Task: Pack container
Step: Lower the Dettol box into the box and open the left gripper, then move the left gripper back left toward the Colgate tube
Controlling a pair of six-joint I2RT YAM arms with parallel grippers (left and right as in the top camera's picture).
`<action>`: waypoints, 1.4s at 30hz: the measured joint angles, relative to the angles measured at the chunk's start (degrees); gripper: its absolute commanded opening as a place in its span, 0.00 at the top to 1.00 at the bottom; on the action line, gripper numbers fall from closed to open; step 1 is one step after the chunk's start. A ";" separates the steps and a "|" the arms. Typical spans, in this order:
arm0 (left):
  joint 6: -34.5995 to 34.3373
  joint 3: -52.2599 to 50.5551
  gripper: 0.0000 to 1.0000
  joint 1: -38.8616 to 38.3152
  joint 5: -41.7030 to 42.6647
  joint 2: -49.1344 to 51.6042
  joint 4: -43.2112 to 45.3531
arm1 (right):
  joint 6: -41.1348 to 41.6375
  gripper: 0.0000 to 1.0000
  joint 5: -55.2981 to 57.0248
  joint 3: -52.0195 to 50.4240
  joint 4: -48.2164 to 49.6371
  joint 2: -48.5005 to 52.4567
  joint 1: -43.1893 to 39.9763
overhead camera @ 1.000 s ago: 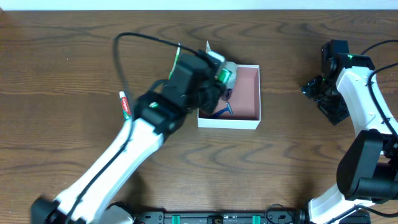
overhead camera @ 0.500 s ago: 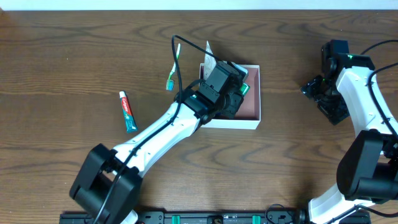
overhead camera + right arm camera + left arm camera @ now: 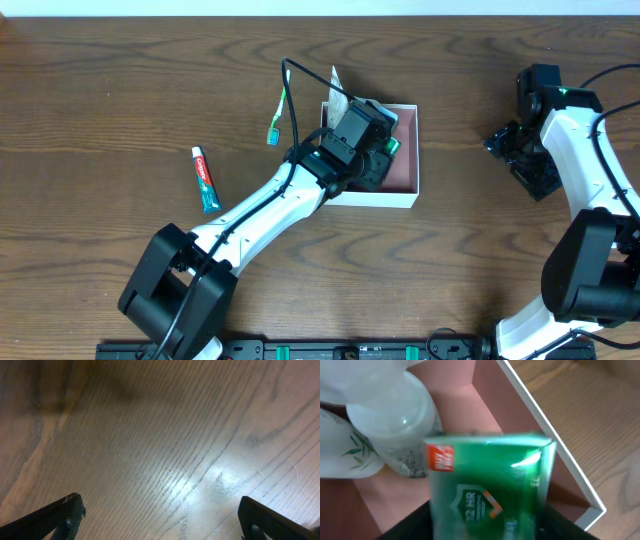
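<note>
The container [image 3: 372,199] is a shallow square box with white walls and a reddish-brown inside, at the table's middle. My left gripper [image 3: 378,150] hangs over its inside, opening around a green-and-white packet [image 3: 393,144]. In the left wrist view the packet [image 3: 490,485] sits between my dark fingers [image 3: 410,527], well above the box floor, near the white wall [image 3: 545,430]. A white bottle [image 3: 395,415] lies in the box beside it. My right gripper [image 3: 515,150] is open and empty over bare wood at the far right, as the right wrist view [image 3: 160,515] also shows.
A red-and-teal toothpaste tube [image 3: 204,180] lies on the table left of the box. A green toothbrush [image 3: 277,115] lies at the box's upper left. A white tube [image 3: 336,88] stands at the box's back left corner.
My left arm has swung right and forward, lowering the green packet over the box's inside. Over the last half second it barely moves. The right arm has not moved.
</note>
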 measured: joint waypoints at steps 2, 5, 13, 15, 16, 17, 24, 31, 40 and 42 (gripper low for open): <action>-0.17 0.00 0.30 0.00 0.00 0.00 0.50 | 0.00 0.01 0.00 0.00 0.00 0.00 0.00; 0.04 0.00 0.22 0.00 -0.02 0.00 1.05 | 0.00 0.01 0.00 0.00 0.02 0.00 0.00; -0.35 0.00 0.22 0.00 0.00 0.00 1.46 | 0.00 0.01 0.00 0.00 0.02 0.00 0.00; -0.81 0.00 0.22 0.00 0.31 -0.13 1.46 | 0.00 0.01 0.00 0.00 0.00 0.00 0.00; -1.09 0.00 0.22 0.00 0.72 -0.46 1.46 | 0.00 0.01 0.00 0.00 0.00 0.00 0.00; -1.31 0.00 0.22 0.00 1.27 -0.92 1.44 | 0.00 0.01 0.00 0.00 0.00 0.00 0.00; -1.60 0.00 0.11 0.04 3.04 -10.78 -0.59 | 0.00 0.01 0.02 0.00 0.00 0.00 0.00; -1.86 0.13 0.02 2.36 -0.11 -22.99 -13.27 | 0.00 0.01 0.00 0.00 0.00 0.00 0.00; -13.79 0.26 0.02 13.27 -20.76 -28.35 -33.77 | 0.00 0.01 0.00 0.00 -0.02 0.00 0.00; -15.50 0.24 0.02 15.96 -22.62 -28.09 -34.38 | 0.00 0.01 0.00 0.00 0.00 0.00 0.00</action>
